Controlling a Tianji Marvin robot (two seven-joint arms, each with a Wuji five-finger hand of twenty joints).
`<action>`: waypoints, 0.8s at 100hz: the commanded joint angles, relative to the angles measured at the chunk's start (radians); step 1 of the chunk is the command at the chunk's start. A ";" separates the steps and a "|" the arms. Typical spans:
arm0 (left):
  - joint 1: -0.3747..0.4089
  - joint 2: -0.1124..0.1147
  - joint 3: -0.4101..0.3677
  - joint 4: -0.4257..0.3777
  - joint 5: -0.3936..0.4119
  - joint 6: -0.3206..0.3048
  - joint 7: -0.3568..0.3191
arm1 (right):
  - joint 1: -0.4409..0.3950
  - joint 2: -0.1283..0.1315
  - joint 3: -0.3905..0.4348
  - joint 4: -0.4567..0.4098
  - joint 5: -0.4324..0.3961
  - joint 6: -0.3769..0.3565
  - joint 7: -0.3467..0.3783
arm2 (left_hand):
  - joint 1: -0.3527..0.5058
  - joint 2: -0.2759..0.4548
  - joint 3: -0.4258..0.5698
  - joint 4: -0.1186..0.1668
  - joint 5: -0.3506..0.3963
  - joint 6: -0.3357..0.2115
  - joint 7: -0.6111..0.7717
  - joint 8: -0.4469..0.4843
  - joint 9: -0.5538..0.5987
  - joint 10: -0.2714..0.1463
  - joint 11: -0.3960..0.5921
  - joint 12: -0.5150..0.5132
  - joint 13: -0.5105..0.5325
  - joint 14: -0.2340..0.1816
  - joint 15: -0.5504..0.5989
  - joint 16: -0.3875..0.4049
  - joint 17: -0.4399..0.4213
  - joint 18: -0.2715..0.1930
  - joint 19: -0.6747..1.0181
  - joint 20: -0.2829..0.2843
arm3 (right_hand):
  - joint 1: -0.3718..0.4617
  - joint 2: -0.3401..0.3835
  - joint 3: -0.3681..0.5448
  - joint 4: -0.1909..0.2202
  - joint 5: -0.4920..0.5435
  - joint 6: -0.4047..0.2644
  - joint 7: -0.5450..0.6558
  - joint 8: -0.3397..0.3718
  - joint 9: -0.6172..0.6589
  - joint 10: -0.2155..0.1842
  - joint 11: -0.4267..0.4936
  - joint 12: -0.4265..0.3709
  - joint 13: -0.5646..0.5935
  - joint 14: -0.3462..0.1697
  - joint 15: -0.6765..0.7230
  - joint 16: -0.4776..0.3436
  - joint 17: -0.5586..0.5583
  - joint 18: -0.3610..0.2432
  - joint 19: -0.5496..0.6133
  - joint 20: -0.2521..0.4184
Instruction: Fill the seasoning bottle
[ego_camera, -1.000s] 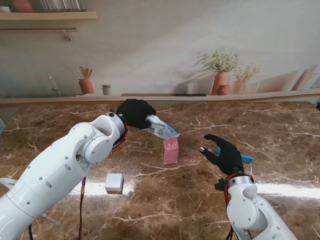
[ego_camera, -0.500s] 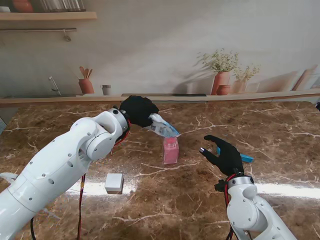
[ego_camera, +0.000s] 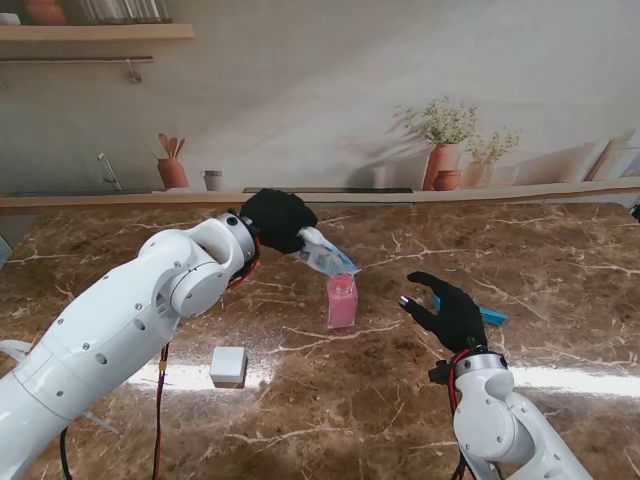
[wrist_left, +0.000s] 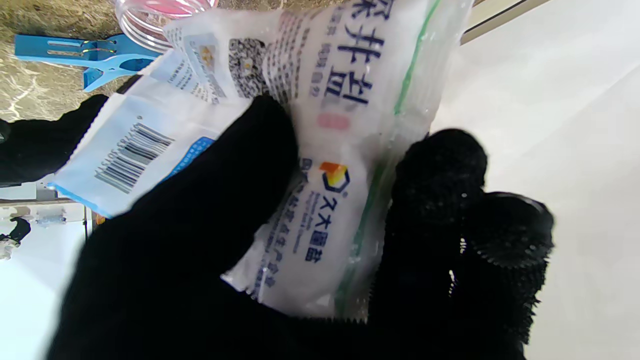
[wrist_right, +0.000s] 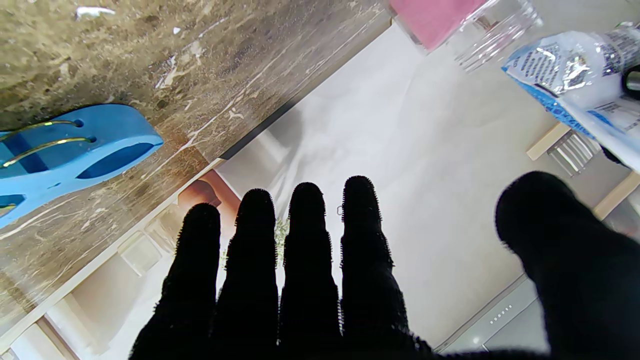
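Observation:
A clear seasoning bottle (ego_camera: 342, 301) with pink contents stands upright mid-table, its mouth uncapped (wrist_left: 155, 15). My left hand (ego_camera: 275, 222) in a black glove is shut on a white and blue salt bag (ego_camera: 326, 257), tilted with its lower corner just over the bottle's mouth. The left wrist view shows thumb and fingers (wrist_left: 435, 200) pinching the bag (wrist_left: 320, 150). My right hand (ego_camera: 450, 308) hovers open to the right of the bottle, fingers (wrist_right: 305, 250) spread and holding nothing. The bottle (wrist_right: 440, 17) and the bag (wrist_right: 570, 75) show in the right wrist view.
A blue clip (ego_camera: 487, 315) lies on the marble top just beyond my right hand, also seen as the clip (wrist_right: 65, 150) and the clip (wrist_left: 85, 55). A small white cube-shaped cap (ego_camera: 229, 366) sits nearer to me on the left. A wall ledge (ego_camera: 500, 190) runs behind the table.
My left hand has shifted slightly right and tipped the salt bag more steeply over the bottle. The right hand has stayed where it was.

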 joint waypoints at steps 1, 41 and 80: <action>-0.011 0.002 0.000 -0.004 0.009 -0.011 -0.001 | -0.011 -0.004 0.001 0.005 0.007 0.006 0.014 | 0.060 0.084 0.199 0.034 0.081 -0.170 0.265 -0.004 0.067 -0.124 0.057 0.018 0.023 -0.033 0.036 -0.011 0.020 -0.014 0.053 -0.007 | 0.012 0.010 0.015 0.016 0.020 -0.023 0.007 0.012 0.021 -0.006 0.005 0.016 -0.007 0.002 0.009 0.018 -0.015 0.002 -0.005 0.014; -0.009 0.010 -0.008 -0.016 0.037 -0.040 -0.020 | -0.004 -0.005 -0.003 0.014 0.014 0.005 0.013 | 0.019 0.075 0.190 0.019 0.048 -0.177 0.263 -0.073 0.064 -0.104 0.063 0.008 0.023 -0.032 0.028 -0.011 0.014 -0.016 0.046 -0.007 | 0.012 0.013 0.025 0.016 0.028 -0.025 0.013 0.014 0.028 -0.008 0.008 0.023 -0.006 0.004 0.011 0.022 -0.014 0.009 -0.003 0.021; -0.017 0.005 0.006 -0.011 0.034 -0.006 -0.013 | -0.002 -0.005 -0.002 0.019 0.021 0.006 0.021 | -0.003 0.055 0.162 0.004 0.017 -0.165 0.265 -0.105 0.065 -0.100 0.076 -0.005 0.024 -0.028 0.031 -0.012 0.020 -0.012 0.039 -0.008 | 0.015 0.014 0.038 0.016 0.038 -0.029 0.018 0.015 0.033 -0.007 0.008 0.027 -0.010 0.005 0.010 0.024 -0.015 0.009 -0.005 0.025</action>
